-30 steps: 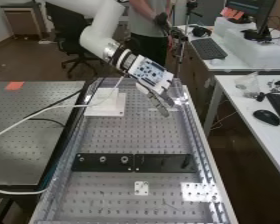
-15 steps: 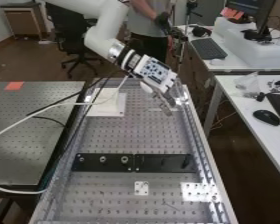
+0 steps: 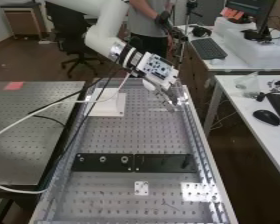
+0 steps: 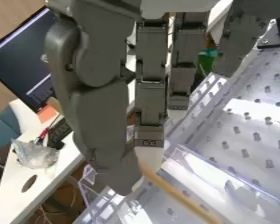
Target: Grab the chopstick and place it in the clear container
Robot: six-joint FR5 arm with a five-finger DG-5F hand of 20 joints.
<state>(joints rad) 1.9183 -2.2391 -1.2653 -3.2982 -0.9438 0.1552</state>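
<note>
1. The hand (image 3: 156,69) is tilted down by the clear container (image 4: 202,171), pinching the chopstick (image 4: 172,189) between thumb and fingertips (a slender grip, that).
2. The chopstick slants out of the pinch, crossing the view of the container.
3. A white block (image 3: 107,106) sits near the container; black plates (image 3: 103,162) lie well apart from it.

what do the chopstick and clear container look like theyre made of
The chopstick looks like wood or bamboo, going by its matte tan surface. The clear container seems glossy plastic, see-through with bright glints, though glass isn't ruled out.
</note>
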